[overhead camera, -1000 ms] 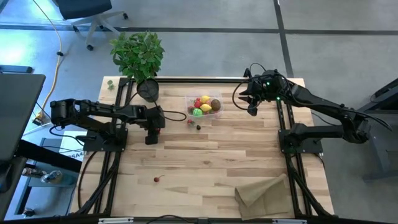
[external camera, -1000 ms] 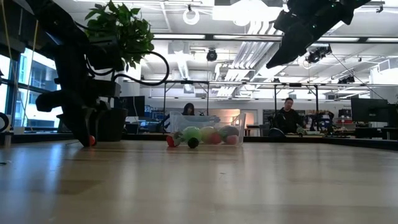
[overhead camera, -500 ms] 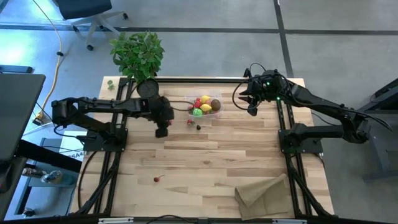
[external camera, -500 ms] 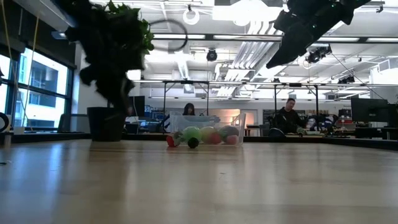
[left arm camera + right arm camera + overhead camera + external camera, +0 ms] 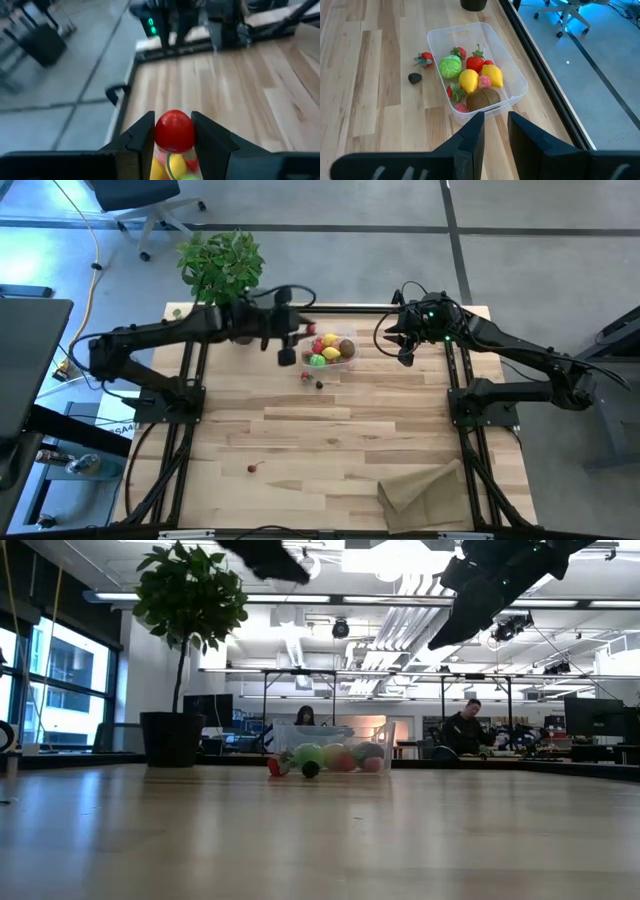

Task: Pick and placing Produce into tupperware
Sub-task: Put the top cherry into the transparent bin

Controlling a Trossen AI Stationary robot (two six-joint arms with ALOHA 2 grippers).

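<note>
A potted plant [image 5: 222, 268] stood at the tabletop's [image 5: 330, 450] far left corner. Near the front, a small red berry [image 5: 253, 468] lay alone on the wood, well apart from everything else.

The left gripper [image 5: 173, 145] hung above the tub's [image 5: 509, 98] left end, its fingers [image 5: 141, 140] clenched on a round red fruit [image 5: 174, 131]; in the left wrist view the yellow and red produce of the tub showed directly beneath it.

The clear tub sat near the back edge, between the two arms. It held two lemons [image 5: 468, 80], a small cabbage [image 5: 450, 66], a kiwi [image 5: 482, 99] and several red berries [image 5: 475, 62]. Just outside the tub, on the side toward the front, a strawberry [image 5: 423, 59] and a small dark berry [image 5: 414, 77] lay on the bare wood, close together.

The right gripper [image 5: 493, 132] hovered off the tabletop just beyond the tub's right end, fingers [image 5: 472, 135] set a little apart and grasping nothing.

A tan paper bag [image 5: 425, 485] lay flat at the front right.

In the room behind, two people sat at desks. No brand, label or writing could be read on anything but the white box at the left, which showed the letters SA4.
</note>
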